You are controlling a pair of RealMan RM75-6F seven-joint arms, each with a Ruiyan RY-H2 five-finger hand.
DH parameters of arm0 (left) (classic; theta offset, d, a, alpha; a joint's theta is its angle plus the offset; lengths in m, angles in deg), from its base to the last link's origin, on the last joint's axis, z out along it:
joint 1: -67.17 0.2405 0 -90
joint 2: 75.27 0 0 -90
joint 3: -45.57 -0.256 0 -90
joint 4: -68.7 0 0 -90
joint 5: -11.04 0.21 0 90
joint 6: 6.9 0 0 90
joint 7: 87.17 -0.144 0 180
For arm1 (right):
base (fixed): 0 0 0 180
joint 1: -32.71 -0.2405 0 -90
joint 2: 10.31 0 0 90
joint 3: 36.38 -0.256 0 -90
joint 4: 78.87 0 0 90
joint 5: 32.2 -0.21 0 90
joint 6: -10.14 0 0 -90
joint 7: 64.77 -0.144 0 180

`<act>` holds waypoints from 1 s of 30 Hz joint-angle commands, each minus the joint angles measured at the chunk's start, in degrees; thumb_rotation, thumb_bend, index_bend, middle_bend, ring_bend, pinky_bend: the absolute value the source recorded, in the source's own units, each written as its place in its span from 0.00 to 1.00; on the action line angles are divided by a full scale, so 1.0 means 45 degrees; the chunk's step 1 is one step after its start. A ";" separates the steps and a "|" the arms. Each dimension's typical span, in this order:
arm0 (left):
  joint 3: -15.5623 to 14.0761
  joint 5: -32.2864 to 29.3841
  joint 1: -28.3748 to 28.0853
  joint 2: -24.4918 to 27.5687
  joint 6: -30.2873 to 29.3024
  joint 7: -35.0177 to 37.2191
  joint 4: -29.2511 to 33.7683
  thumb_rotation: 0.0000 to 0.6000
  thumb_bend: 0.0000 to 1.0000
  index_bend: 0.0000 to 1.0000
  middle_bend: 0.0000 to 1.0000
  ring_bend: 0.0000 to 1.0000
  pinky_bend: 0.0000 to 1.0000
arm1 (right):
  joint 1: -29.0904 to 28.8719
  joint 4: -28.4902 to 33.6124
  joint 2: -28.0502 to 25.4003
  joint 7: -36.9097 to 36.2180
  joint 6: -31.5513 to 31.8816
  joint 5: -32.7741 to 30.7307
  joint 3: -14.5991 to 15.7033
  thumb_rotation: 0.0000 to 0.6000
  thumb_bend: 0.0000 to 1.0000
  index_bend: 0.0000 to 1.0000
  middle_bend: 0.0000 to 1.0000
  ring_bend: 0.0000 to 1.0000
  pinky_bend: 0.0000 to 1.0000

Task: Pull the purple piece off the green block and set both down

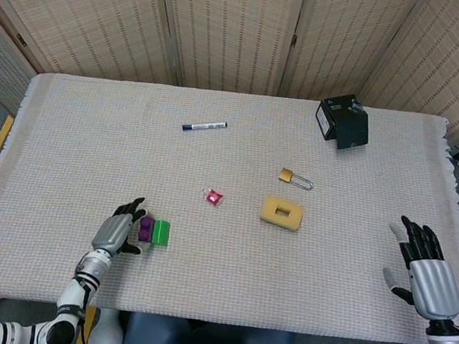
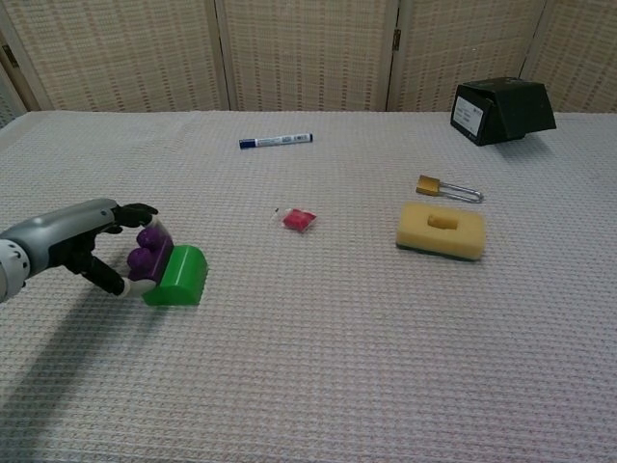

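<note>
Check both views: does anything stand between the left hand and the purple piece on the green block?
Nothing visible does. The left hand is already at the purple piece, its fingers around it, with the green block still attached on the far side.

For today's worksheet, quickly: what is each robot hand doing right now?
Left hand: pinching the small purple piece that is joined to the green block.
Right hand: open, fingers spread, holding nothing.

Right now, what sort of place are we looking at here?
Probably a robot test or lab setup: a cloth-covered table scattered with unrelated small items like a marker pen and padlock, closed in by woven folding screens.
</note>
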 commanded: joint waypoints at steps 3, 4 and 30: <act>0.0037 0.0742 0.0347 -0.0503 -0.0728 0.0576 -0.0431 1.00 0.47 0.74 0.18 0.00 0.02 | 0.0023 0.0023 -0.0016 -0.0011 0.0049 0.0061 0.0030 1.00 0.43 0.00 0.00 0.00 0.00; 0.0054 0.0954 0.0430 -0.0639 -0.0946 0.0702 -0.0561 1.00 0.48 0.77 0.20 0.01 0.02 | 0.0024 0.0023 -0.0018 -0.0011 0.0053 0.0074 0.0036 1.00 0.43 0.00 0.00 0.00 0.00; 0.0782 -0.0153 0.0955 0.0610 -0.1223 0.1068 0.3903 1.00 0.50 0.85 0.26 0.02 0.01 | -0.5737 -0.2998 0.3086 -1.1322 -0.5876 0.2239 0.0889 1.00 0.40 0.00 0.00 0.00 0.00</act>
